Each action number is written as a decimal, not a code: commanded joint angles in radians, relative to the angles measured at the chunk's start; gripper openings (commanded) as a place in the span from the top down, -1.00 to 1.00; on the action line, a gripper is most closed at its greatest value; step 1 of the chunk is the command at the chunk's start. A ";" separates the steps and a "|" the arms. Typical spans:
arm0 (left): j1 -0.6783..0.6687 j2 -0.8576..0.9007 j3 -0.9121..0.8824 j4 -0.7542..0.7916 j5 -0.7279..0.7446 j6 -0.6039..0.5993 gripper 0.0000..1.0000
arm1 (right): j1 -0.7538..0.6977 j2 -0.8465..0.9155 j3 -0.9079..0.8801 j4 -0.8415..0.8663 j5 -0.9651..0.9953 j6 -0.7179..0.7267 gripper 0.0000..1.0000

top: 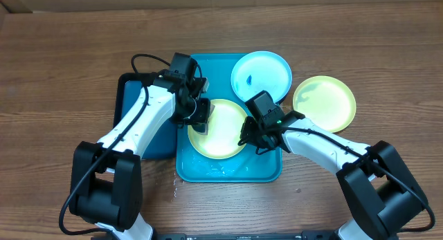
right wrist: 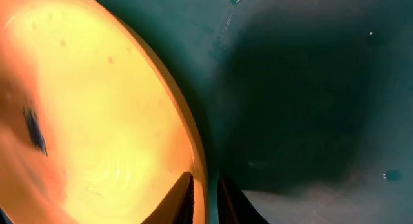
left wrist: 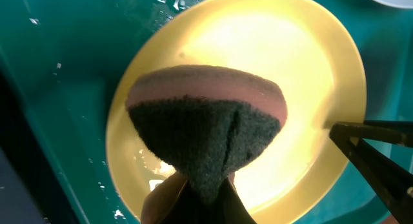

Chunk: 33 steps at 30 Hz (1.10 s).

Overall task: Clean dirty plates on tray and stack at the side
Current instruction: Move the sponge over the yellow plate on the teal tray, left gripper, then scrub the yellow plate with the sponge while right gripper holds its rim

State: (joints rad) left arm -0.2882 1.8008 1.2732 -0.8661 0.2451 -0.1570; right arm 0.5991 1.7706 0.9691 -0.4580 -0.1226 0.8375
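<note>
A yellow-green plate (top: pixel 220 133) lies in the turquoise tray (top: pixel 228 172). My left gripper (top: pixel 199 115) is shut on a pink and dark grey sponge (left wrist: pixel 206 121) held over the plate's left side (left wrist: pixel 310 56). My right gripper (top: pixel 250 137) is part open around the plate's right rim (right wrist: pixel 193 146), one finger inside and one outside; a blue smear (right wrist: pixel 35 130) shows on the plate. A light blue plate (top: pixel 261 75) with a blue smear rests on the tray's far right corner. A second yellow-green plate (top: pixel 324 103) lies on the table to the right.
A dark blue tray (top: pixel 156 140) lies partly under the turquoise tray's left side. Water droplets sit on the tray floor (left wrist: pixel 58 66) and near its front edge (top: pixel 221 169). Wooden table (top: pixel 55 74) surrounds everything.
</note>
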 commanded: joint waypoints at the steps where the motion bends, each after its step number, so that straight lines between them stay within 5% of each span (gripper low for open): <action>1: -0.002 0.006 -0.002 0.009 -0.025 -0.008 0.91 | 0.004 0.006 0.003 0.010 0.013 0.003 0.70; 7: -0.003 0.006 -0.002 0.008 -0.025 -0.008 0.91 | 0.004 0.006 0.004 0.020 0.016 -0.002 0.88; 33: -0.022 0.006 -0.003 0.009 -0.040 0.018 0.92 | 0.002 -0.014 0.008 0.023 0.017 -0.036 0.76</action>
State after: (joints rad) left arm -0.3016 1.8008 1.2720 -0.8627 0.2081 -0.1562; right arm 0.5991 1.7706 0.9691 -0.4389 -0.1219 0.8104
